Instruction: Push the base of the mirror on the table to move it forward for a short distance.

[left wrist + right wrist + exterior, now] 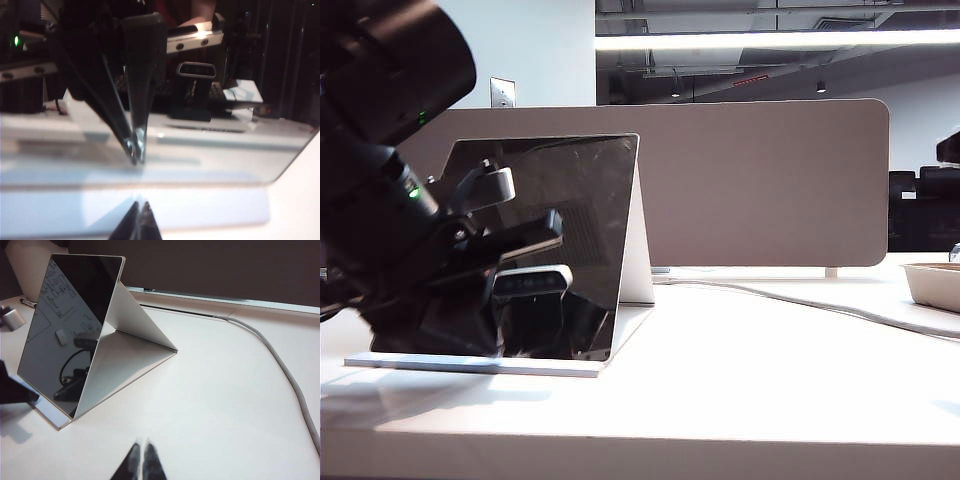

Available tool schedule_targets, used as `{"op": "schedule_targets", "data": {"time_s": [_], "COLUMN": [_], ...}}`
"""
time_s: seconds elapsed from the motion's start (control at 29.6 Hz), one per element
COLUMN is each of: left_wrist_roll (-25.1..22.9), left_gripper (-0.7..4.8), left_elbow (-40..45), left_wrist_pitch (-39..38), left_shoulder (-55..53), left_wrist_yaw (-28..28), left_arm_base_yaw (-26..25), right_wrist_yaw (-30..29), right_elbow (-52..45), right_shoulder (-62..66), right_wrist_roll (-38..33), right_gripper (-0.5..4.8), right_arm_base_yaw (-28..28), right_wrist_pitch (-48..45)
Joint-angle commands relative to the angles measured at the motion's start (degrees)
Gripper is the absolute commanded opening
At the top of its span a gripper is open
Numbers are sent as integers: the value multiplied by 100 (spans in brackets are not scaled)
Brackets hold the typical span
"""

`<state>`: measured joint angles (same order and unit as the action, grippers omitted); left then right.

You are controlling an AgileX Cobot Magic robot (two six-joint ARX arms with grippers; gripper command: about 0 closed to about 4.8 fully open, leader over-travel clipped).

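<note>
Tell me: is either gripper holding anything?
Nothing is held. Left gripper, jaws shut, rests empty by the flat white mirror base; right gripper hangs shut, empty.

Mirror at lower left of the exterior view, divider behind, tray at the right edge.

The mirror (pixel 560 250) stands on its base (pixel 470 364) on the desk (pixel 770 390), left of centre in the exterior view, leaning back against a rear support panel (pixel 638 250). The left gripper (pixel 139 227) sits at the front edge of the base, at the far left of the exterior view, before the mirror. Behind the mirror the divider (pixel 760 185) spans the middle of the frame. A cable (pixel 790 300) runs along the desk from behind the mirror toward the right. A tray (pixel 932 283) lies at the right edge. The right gripper (pixel 140 462) hovers above bare desk, well apart from the mirror.
</note>
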<state>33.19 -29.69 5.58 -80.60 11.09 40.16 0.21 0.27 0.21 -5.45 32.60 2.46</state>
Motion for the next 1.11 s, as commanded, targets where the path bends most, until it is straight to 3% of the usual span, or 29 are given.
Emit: {"op": "schedule_targets", "data": {"time_s": [0.03,1.11], "left_wrist_roll": [-44,-422], "left_gripper": [3,3], "left_elbow": [-111,-1290], "left_wrist_pitch": [52,-61], "left_shoulder": [-76,-1128], "left_wrist_yaw": [66,-83], "left_arm_base_yaw": [-35,-796], "right_wrist_yaw": [-13,-13], "right_elbow": [4,4], "right_shoulder": [2,2], "right_wrist_roll": [11,11], "right_gripper": [22,22], "right_arm_base_yaw": [0,0], "right_wrist_pitch": [-96,-96]}}
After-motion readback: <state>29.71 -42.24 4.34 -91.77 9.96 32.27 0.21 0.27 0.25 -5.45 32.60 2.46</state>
